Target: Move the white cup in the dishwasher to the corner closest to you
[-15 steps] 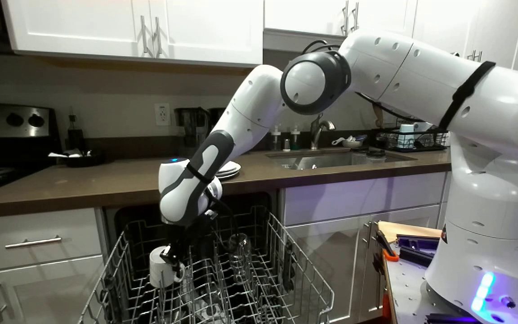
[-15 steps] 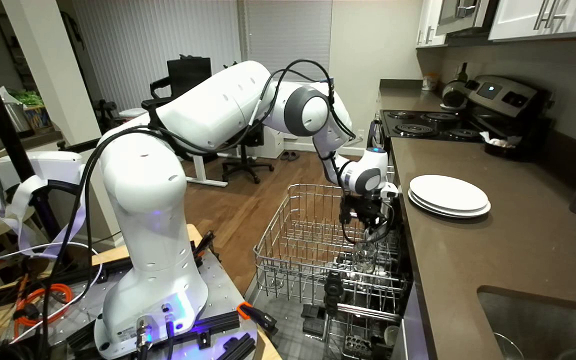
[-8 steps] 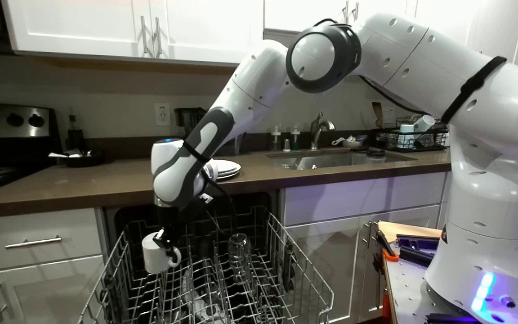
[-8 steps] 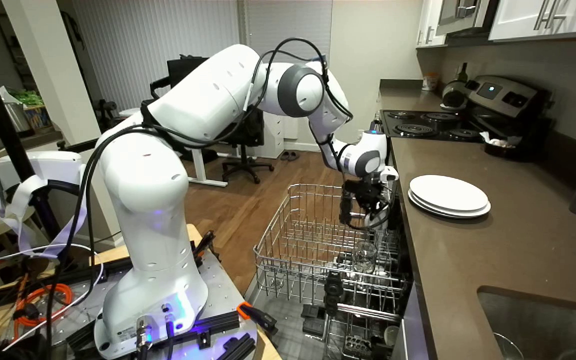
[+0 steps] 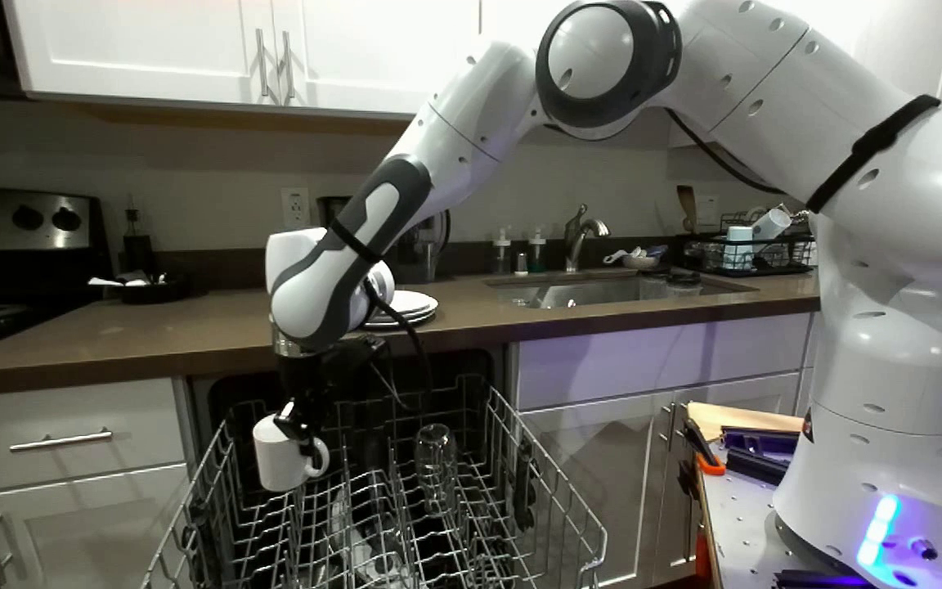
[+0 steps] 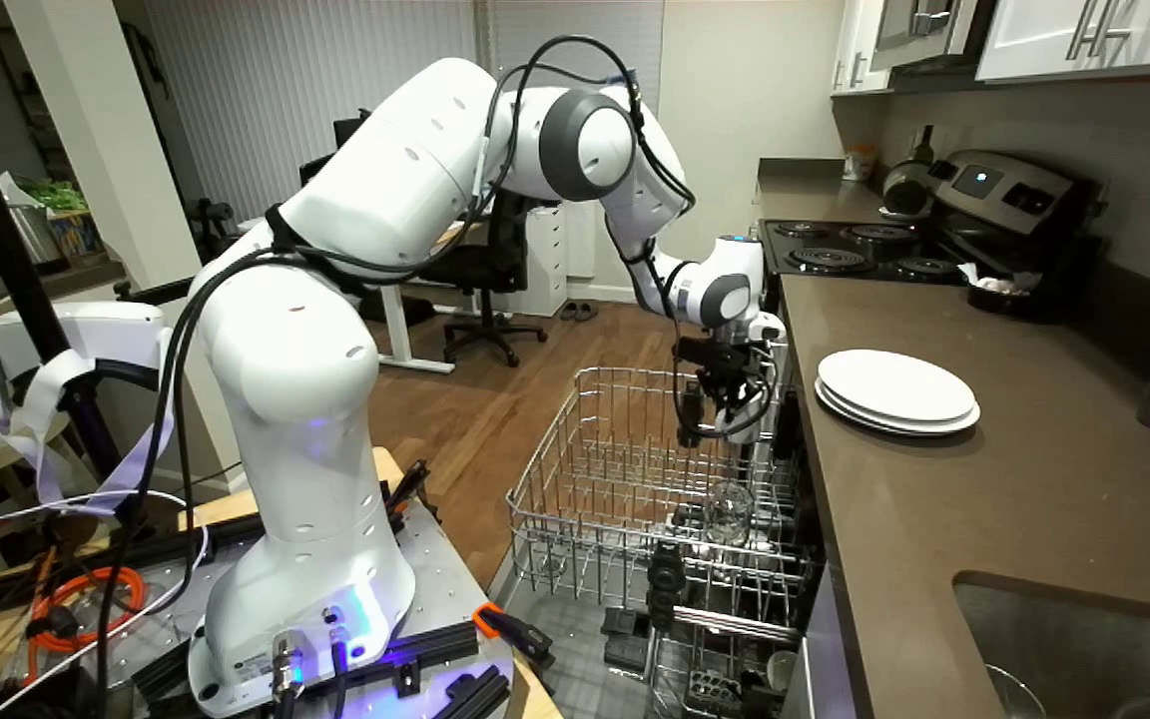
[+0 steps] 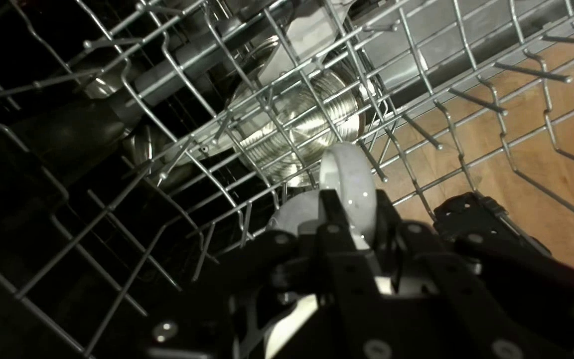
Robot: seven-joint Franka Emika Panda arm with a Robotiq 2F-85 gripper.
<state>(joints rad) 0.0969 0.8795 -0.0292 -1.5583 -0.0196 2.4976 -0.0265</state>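
The white cup (image 5: 276,458) hangs in the air above the left back part of the dishwasher rack (image 5: 549,460). It also shows in an exterior view (image 6: 743,427), partly hidden by the gripper and cables. My gripper (image 5: 301,435) is shut on the cup's handle. In the wrist view the fingers (image 7: 357,202) stand on either side of the handle (image 7: 353,184), with the cup body (image 7: 297,214) behind the left finger. The cup looks apart from the tines and slightly tilted. A rack corner (image 5: 600,541) shows at the right front, and another rack corner (image 6: 515,499) in an exterior view.
A clear glass (image 5: 436,466) stands in the rack, right of the cup, and also shows in an exterior view (image 6: 728,511). Wire tines rise from the rack floor. The counter edge (image 5: 234,361) runs behind the rack. Stacked plates (image 6: 894,389) lie on the counter.
My gripper has risen with the cup, lifting it up from among the tines and slightly left in an exterior view. The arm's elbow has gone up. The rack and glass have not moved.
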